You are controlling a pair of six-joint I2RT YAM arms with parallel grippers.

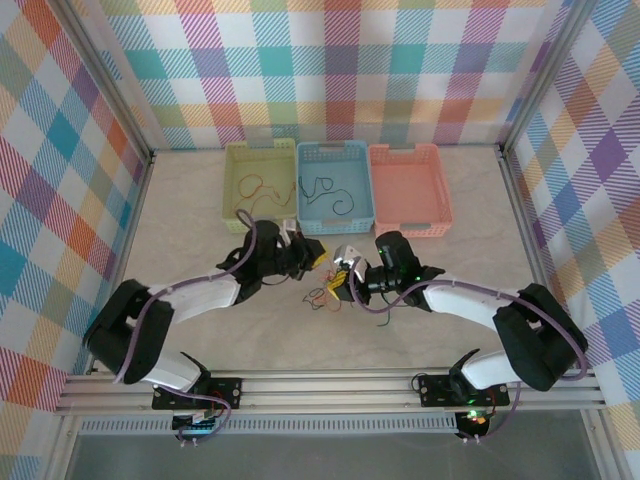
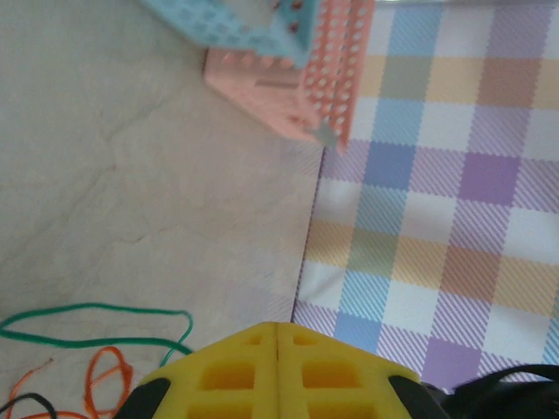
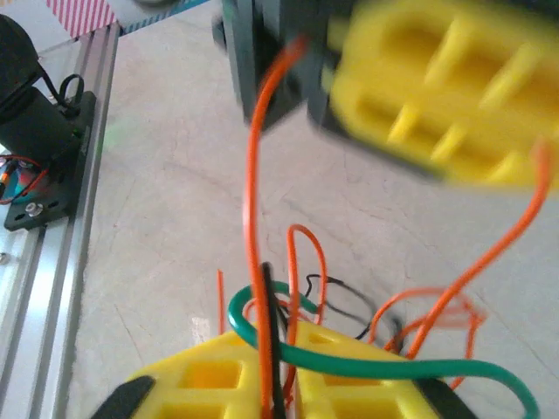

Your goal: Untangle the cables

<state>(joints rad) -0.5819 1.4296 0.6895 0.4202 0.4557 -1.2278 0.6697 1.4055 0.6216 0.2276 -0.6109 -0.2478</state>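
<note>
The cables (image 1: 325, 296) lie as a small clump on the table between my two grippers. My right gripper (image 1: 345, 272) sits just above them. In the right wrist view, the right gripper (image 3: 281, 336) is opening around an orange cable (image 3: 252, 175) and a black cable (image 3: 278, 349), which pass between its yellow fingers. A green cable (image 3: 367, 362) crosses over the fingertips. The orange cable rises taut to my left gripper (image 1: 312, 256), blurred at the top. The left gripper (image 2: 278, 327) is shut, fingers pressed together; a green cable (image 2: 96, 310) lies lower left.
Three baskets stand in a row at the back: green (image 1: 232, 190), blue (image 1: 300, 185) and pink (image 1: 410, 185). The green and blue ones each hold a loose cable. Plaid walls close in the table. The pink basket (image 2: 297, 96) is ahead of the left gripper.
</note>
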